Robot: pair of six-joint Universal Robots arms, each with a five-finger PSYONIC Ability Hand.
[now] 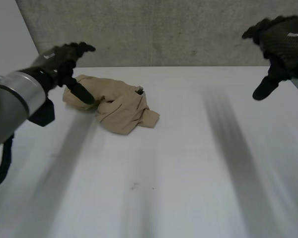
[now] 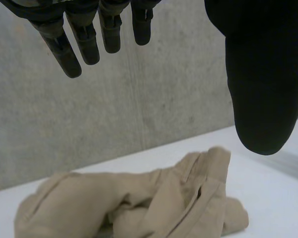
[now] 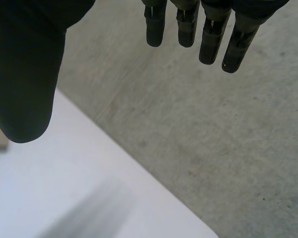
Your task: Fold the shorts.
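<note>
The beige shorts (image 1: 114,106) lie crumpled in a heap on the white table (image 1: 198,178), at its far left part, near the grey wall (image 1: 164,29); they are not folded yet. The left hand (image 1: 59,59) hangs over the left end of the shorts; its fingers (image 2: 69,54) are straight and the thumb (image 2: 260,89) stands wide from them, holding nothing. The right hand (image 1: 280,42) is raised at the right side, well apart from the shorts; its fingers are straight too, spread wide from the thumb, and empty.
</note>
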